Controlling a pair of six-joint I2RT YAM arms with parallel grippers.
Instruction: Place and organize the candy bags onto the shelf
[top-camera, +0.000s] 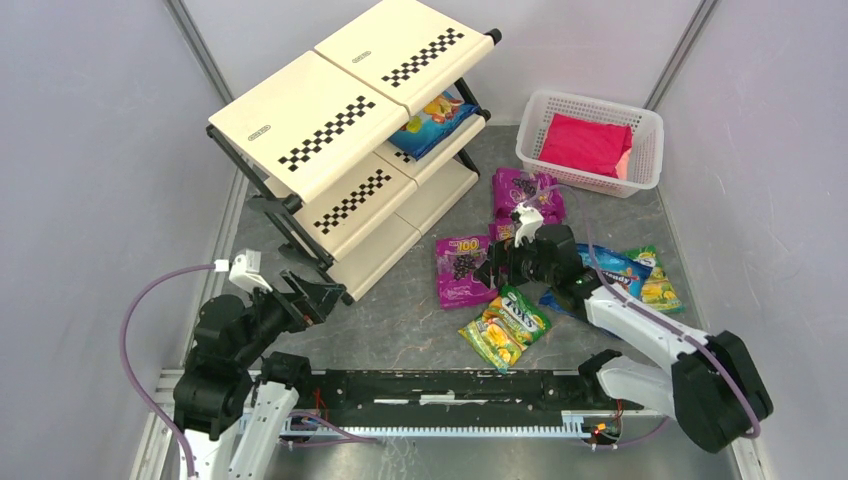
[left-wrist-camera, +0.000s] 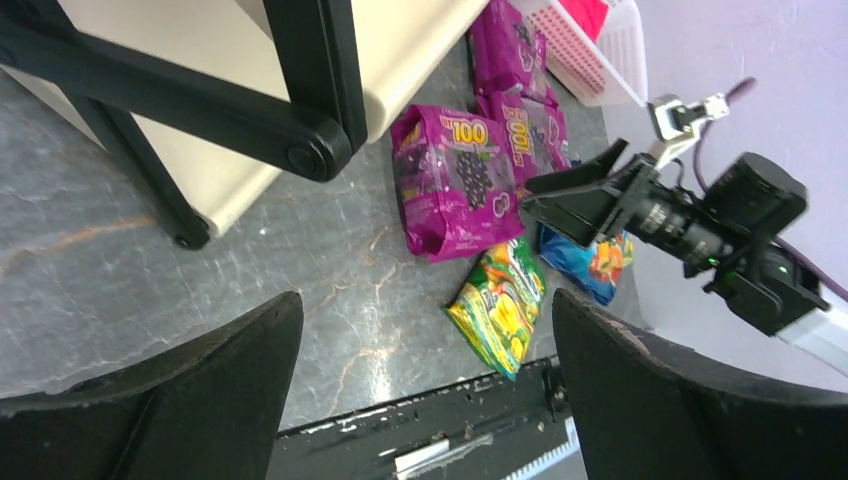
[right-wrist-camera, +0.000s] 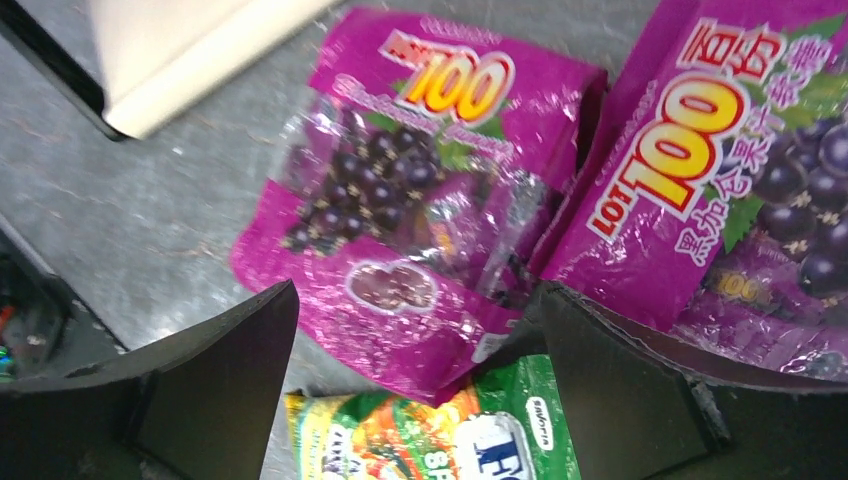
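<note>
The cream shelf (top-camera: 310, 120) stands at the back left, with a blue candy bag (top-camera: 432, 120) on its middle tier. Three magenta grape bags lie on the table: one (top-camera: 460, 272) (right-wrist-camera: 420, 210) in front of the shelf, a second (right-wrist-camera: 700, 170) beside it and a third (top-camera: 527, 188) farther back. A green-yellow bag (top-camera: 505, 325) (right-wrist-camera: 440, 430) lies nearer. My right gripper (top-camera: 497, 268) (right-wrist-camera: 420, 390) is open and empty, above the near magenta bag's edge. My left gripper (top-camera: 315, 295) (left-wrist-camera: 425, 390) is open and empty by the shelf's foot.
A white perforated basket (top-camera: 640, 125) at the back right holds a plain pink-red bundle (top-camera: 585, 145). A blue bag (top-camera: 612, 268) and another green-yellow bag (top-camera: 657, 282) lie under my right arm. The shelf's black frame (left-wrist-camera: 300, 90) is close to my left gripper.
</note>
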